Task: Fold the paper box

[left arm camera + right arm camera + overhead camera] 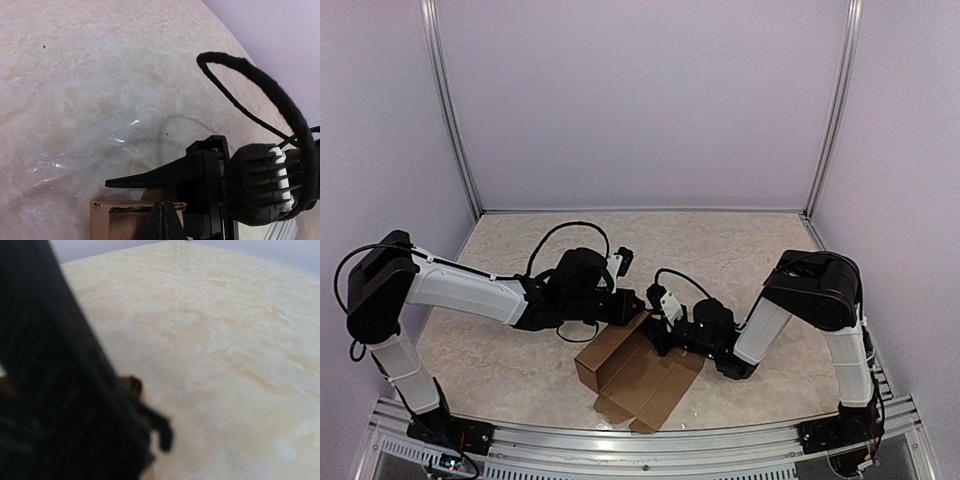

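The brown paper box (635, 375) lies half folded near the table's front, its walls up on the left and its flaps spread flat. My left gripper (632, 306) is at the box's far corner. In the left wrist view its fingertips (163, 216) are pressed together over the top edge of a cardboard wall (117, 217). My right gripper (660, 326) is at the box's far edge, facing the left one. One of its fingers (160, 176) lies over a cardboard flap; the other is hidden. The right wrist view is blurred and blocked on the left by a dark shape (60, 405).
A black cable loop (260, 85) hangs from the right arm close to the left gripper. The marbled tabletop (720, 250) runs back to the rear wall. A metal rail (650, 440) lines the front edge just below the box.
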`<action>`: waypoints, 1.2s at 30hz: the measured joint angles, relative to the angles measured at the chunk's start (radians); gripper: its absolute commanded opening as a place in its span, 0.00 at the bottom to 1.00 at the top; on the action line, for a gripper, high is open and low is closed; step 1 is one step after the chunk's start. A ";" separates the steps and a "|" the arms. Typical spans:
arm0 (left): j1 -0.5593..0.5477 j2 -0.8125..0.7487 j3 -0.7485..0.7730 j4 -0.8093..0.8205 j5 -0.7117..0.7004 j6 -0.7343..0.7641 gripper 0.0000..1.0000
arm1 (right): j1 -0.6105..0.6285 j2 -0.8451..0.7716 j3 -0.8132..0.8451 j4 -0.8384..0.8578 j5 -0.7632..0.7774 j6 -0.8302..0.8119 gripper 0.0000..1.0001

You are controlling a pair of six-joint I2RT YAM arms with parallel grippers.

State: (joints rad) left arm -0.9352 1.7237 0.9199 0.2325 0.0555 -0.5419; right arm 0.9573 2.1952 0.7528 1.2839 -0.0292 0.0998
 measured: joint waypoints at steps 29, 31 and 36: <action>0.020 -0.088 0.001 -0.126 -0.045 0.000 0.46 | 0.009 0.013 0.046 -0.003 0.073 -0.010 0.00; 0.026 -0.127 0.001 -0.161 -0.071 0.003 0.53 | 0.009 0.008 0.040 -0.006 0.102 -0.011 0.00; 0.048 -0.245 0.001 -0.235 -0.118 0.016 0.60 | 0.009 -0.025 0.013 -0.034 0.167 -0.013 0.00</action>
State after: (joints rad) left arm -0.8875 1.4788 0.9207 -0.0025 -0.0624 -0.5259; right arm 0.9665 2.1700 0.7662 1.2503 0.1379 0.0864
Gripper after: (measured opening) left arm 0.578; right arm 0.022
